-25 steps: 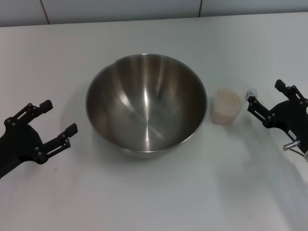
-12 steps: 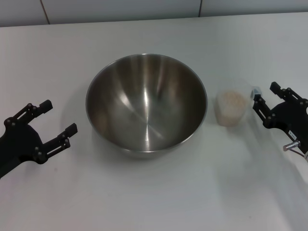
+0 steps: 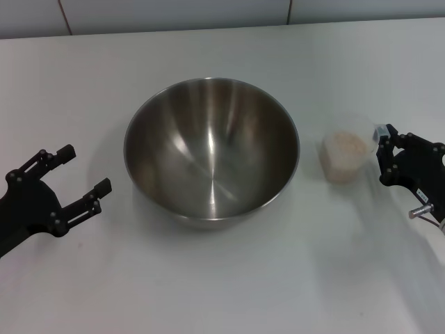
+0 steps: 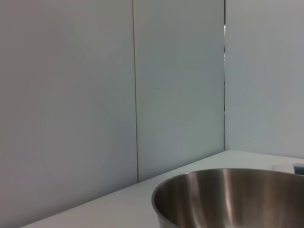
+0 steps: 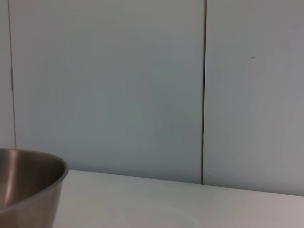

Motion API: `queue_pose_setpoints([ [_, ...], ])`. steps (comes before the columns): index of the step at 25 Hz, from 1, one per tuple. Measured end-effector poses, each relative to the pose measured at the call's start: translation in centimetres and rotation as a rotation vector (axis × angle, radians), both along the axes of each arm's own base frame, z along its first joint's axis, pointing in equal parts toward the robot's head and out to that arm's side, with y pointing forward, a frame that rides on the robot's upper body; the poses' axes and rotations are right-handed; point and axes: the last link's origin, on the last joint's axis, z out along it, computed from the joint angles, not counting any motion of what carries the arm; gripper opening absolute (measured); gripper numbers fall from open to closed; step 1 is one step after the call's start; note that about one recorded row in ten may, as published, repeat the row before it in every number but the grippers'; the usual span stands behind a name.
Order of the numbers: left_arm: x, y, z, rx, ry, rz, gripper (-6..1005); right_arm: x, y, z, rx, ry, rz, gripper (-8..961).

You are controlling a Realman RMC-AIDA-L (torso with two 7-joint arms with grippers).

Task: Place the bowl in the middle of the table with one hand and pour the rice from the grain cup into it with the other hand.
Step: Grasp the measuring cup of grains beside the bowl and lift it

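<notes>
Bowl: the bowl (image 3: 212,149) stood upright at the middle of the surface (image 3: 222,278), with nothing inside it; its rim also showed in the left wrist view (image 4: 228,197) and the right wrist view (image 5: 28,183)
Grain cup: the grain cup (image 3: 345,149) was to the right of the bowl, clear of its rim and upright, with its tab handle toward the right claw
Rice: the rice (image 3: 345,145) sat as a pale mass inside the cup
Right claw: the right claw (image 3: 386,154) was at the cup's right side, its fingers closing on the tab at the rim
Left claw: the left claw (image 3: 85,170) was spread wide and held nothing, on the near left, well apart from the bowl
</notes>
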Motion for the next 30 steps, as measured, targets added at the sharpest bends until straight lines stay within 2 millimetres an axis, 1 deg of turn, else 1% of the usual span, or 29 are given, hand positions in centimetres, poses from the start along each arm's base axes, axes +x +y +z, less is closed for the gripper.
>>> queue_pose_setpoints([
  [1, -0.01, 0.01, 0.00, 0.000, 0.000, 0.001, 829, 0.00, 0.00, 0.00, 0.000, 0.000, 0.000, 167],
  [6, -0.01, 0.01, -0.08, -0.001, 0.001, 0.002, 829, 0.00, 0.00, 0.00, 0.000, 0.000, 0.000, 109],
  [30, 0.02, -0.02, -0.23, -0.008, 0.004, 0.000, 829, -0.09, -0.04, 0.09, 0.006, 0.004, 0.007, 40],
])
